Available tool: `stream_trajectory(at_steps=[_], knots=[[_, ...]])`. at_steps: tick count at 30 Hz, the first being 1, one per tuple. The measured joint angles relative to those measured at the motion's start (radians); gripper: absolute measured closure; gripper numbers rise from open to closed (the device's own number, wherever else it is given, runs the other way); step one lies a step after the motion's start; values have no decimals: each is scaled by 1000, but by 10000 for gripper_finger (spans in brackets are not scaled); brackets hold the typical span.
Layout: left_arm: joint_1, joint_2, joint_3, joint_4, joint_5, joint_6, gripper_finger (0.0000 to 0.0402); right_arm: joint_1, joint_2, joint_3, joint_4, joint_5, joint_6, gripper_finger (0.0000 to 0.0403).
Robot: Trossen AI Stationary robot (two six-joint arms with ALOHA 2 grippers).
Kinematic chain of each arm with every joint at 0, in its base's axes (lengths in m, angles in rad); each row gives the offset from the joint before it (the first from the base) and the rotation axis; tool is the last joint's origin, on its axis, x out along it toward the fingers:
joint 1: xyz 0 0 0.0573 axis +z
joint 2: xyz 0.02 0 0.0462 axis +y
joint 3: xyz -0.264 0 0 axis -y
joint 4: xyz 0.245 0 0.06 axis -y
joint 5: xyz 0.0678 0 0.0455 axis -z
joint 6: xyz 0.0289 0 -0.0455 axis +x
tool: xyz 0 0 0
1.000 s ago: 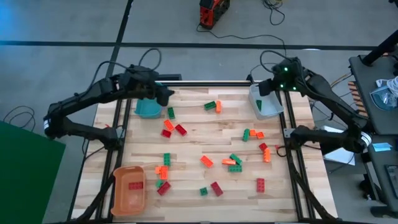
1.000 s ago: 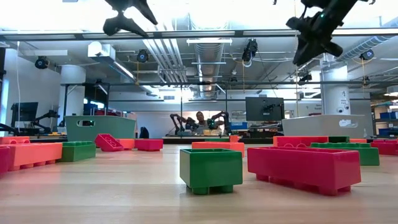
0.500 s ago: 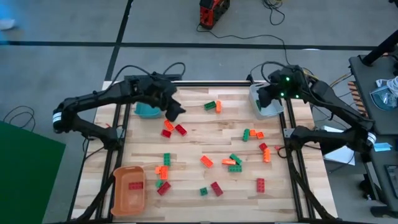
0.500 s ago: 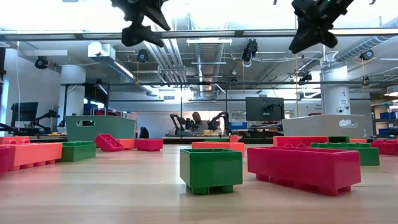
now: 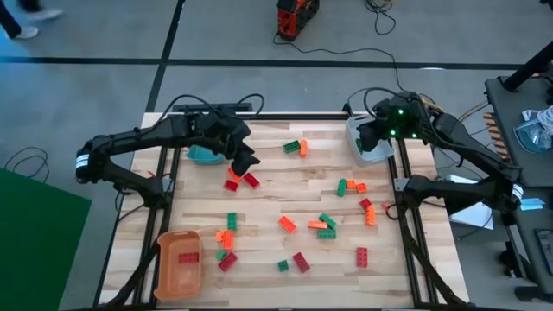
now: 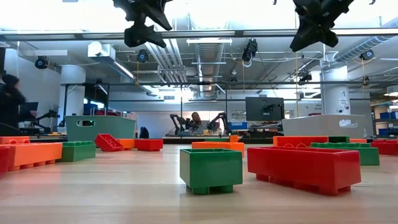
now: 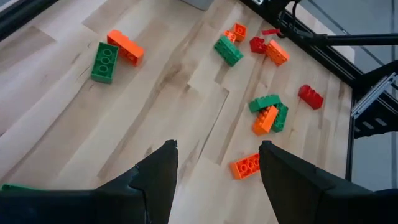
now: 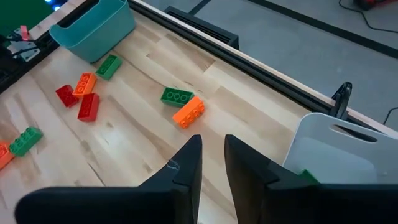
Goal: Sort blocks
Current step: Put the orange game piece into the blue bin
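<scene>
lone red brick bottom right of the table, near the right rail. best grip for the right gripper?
Come straight down on the red brick and pinch its two long sides at mid-length. It lies flat, studs up, long axis running toward the table's near edge, with nothing touching it, so both flanks look free for the right gripper.

Bright, even overhead light.
Ceiling lights (image 6: 186, 7) glare white in the low view; the table (image 5: 276, 194) shows only soft shadows; nearest wood there is blurred.
</scene>
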Motion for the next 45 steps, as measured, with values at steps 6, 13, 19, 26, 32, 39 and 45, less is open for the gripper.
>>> stream_trajectory(at_steps=[6, 13, 19, 26, 32, 39, 45], knots=[[0, 0, 0, 0, -1, -2, 201, 59, -20, 0, -47, -30, 45, 339], [-27, 7, 0, 1, -1, 50, 201, 186, -30, 0, -104, -35, 42, 341], [-138, 75, -1, 105, 34, 177, 201, 277, -29, 0, -132, -30, 31, 341], [-221, 206, -1, 215, 26, 244, 201, 280, -41, 0, -130, -27, 56, 318], [-257, 325, -1, 256, -2, 323, 201, 280, -86, 0, -130, -27, 62, 287], [-293, 442, -1, 302, 7, 318, 196, 280, -122, 0, -131, -27, 71, 242], [-332, 487, -1, 299, 2, 365, 165, 280, -122, 0, -131, -28, 60, 206]])
